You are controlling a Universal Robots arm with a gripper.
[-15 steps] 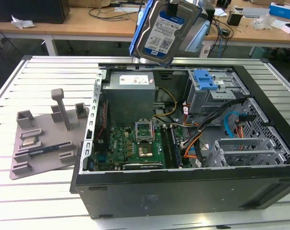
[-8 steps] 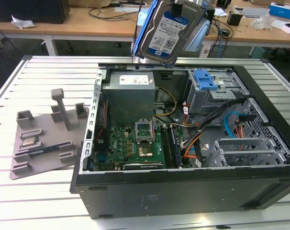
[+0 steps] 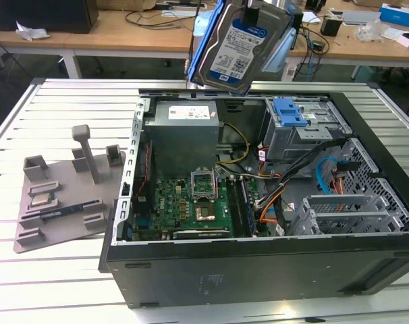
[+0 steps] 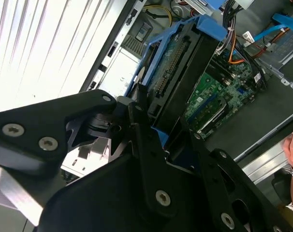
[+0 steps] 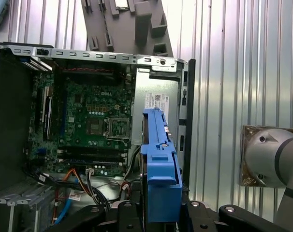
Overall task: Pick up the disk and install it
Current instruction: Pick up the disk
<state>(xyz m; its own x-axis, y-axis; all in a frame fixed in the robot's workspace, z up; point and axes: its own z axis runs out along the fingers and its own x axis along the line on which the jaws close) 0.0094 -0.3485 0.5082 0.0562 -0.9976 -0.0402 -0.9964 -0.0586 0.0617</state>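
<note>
Exterior view: bright, even room light from above, shadows soft & short; the disk (image 3: 239, 48) reflects a little on its metal. Second wrist view: slatted table (image 4: 35, 43) is burnt out to white glare, and what is close to the lens is nearly black. First wrist view: the table shines in stripes, inside of the computer case (image 5: 11, 121) is dimmer.

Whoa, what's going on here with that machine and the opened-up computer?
A robot arm's claw is shut on the disk, a silver hard drive in a blue bracket, holding it tilted in the air above the open computer case. It is not yet in the grey drive cage inside the case. A grey tray of small parts lies beside the case on the slatted table.
</note>
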